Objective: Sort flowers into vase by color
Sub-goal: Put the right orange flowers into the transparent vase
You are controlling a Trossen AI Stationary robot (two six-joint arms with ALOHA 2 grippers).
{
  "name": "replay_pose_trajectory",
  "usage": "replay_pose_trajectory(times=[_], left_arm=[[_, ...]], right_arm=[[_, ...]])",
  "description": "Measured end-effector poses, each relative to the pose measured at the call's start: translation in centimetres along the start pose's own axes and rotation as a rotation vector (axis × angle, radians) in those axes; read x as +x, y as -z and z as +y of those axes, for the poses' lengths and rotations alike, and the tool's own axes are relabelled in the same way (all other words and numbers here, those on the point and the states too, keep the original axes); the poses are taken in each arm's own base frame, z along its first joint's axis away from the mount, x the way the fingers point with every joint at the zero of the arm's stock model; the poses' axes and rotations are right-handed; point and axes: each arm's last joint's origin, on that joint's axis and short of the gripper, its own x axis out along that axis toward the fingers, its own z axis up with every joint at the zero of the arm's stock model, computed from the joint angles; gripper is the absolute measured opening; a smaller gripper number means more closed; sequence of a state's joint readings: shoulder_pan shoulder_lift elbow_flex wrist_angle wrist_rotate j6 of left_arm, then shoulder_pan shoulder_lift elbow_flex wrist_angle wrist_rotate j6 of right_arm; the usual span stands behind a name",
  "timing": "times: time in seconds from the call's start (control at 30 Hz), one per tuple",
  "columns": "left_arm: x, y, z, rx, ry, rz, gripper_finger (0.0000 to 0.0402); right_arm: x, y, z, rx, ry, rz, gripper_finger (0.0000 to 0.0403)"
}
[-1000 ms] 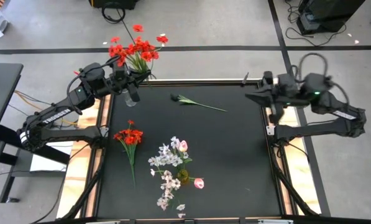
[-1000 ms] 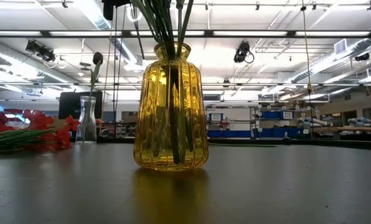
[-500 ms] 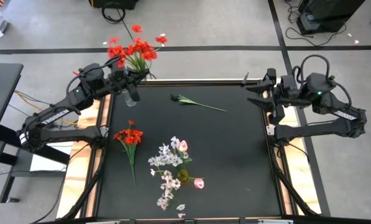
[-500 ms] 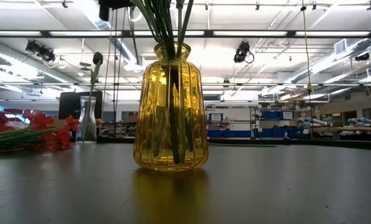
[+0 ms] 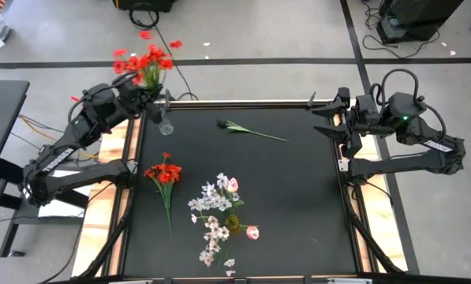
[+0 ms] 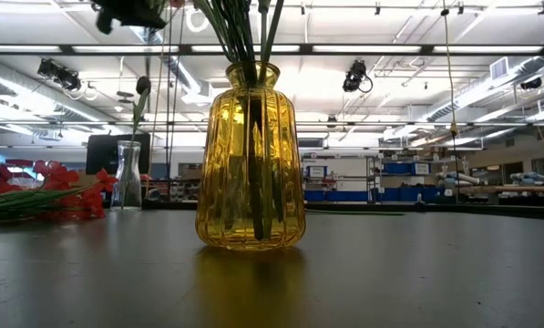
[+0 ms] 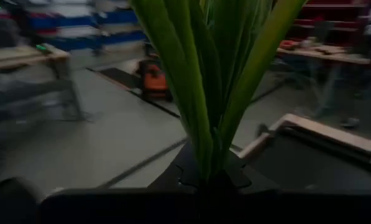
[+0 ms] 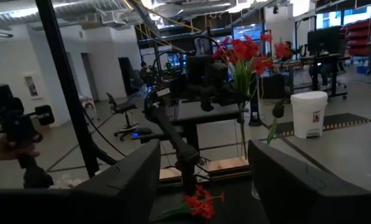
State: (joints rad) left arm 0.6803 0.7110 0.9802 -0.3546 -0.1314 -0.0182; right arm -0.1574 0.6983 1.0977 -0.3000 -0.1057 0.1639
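Two arms in the shot, only one busy. Left gripper [image 5: 143,88] is up past the far-left corner of the black table [image 5: 298,197], clamped on the green stems of a red flower bunch [image 5: 139,61] whose blossoms hang out beyond the table edge, over the floor. From the left wrist view you just get a wall of green stems [image 7: 210,93] rising out from between the fingers, so it's definitely gripping them.

Just beside that gripper, on the table's far-left corner, stands a small clear glass vase [image 5: 166,125] (a dark bud on a stem pokes out of it in the low view [image 6: 142,87]). Another red bunch [image 5: 164,172] lies flat on the left side of the table, stem pointing toward the near edge. Near the middle front sits the yellow vase [image 6: 251,164], and from above it's surrounded by white-lilac sprays [image 5: 211,201] and two pink tulip buds [image 5: 252,232]. A lone green leafy stem [image 5: 247,129] lies toward the far edge, well apart from everything else.

Right gripper [image 5: 323,121] waits at the far-right edge of the table, fingers spread wide with nothing between them.
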Motion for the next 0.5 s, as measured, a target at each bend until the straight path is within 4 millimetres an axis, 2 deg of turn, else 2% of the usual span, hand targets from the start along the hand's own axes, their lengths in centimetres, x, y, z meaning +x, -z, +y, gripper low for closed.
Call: replay_pose_trajectory(times=[0.17, 0.5], left_arm=[[-1.1, 1.4, 0.9, 0.054, -0.103, -0.055, 0.0013], [-0.8, 3.6, 2.8, 0.073, -0.252, -0.042, 0.0013]], right_arm=[[0.0, 0.0, 0.0, 0.0, 0.0, 0.0, 0.0247], [0.0, 0.0, 0.0, 0.0, 0.0, 0.0, 0.0247]])
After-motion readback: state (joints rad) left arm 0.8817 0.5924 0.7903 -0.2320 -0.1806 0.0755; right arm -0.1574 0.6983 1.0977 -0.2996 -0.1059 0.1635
